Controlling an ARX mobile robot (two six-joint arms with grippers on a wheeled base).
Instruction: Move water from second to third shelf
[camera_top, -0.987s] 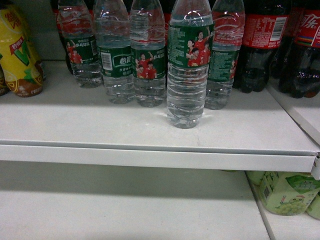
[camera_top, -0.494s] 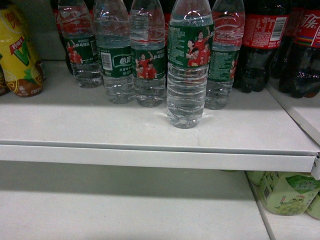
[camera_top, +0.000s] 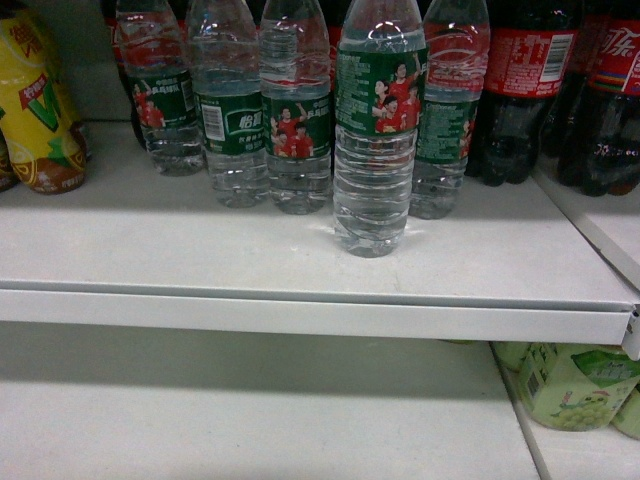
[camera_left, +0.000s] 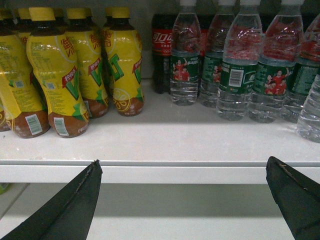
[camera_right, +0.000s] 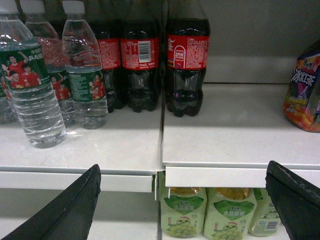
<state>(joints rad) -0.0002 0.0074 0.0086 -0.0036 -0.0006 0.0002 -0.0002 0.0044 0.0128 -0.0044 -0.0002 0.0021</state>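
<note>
White store shelving fills every view. On the upper shelf (camera_top: 300, 290) the water (camera_top: 378, 130) stands upright nearest the front edge, ahead of a row of matching bottles (camera_top: 232, 110), with cola bottles (camera_top: 525, 90) to its right and yellow drink bottles (camera_left: 65, 75) far to its left. Below the shelf edge, the left gripper (camera_left: 182, 200) has its fingers (camera_left: 70, 205) spread wide, touching nothing. The right gripper (camera_right: 182, 200) likewise shows fingers (camera_right: 70, 210) spread, empty, beside green drink bottles (camera_right: 182, 212) on the lower shelf.

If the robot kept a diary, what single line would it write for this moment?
stage: before grasp | water bottle: upright, front of upper shelf | left gripper: open, empty | right gripper: open, empty
</note>
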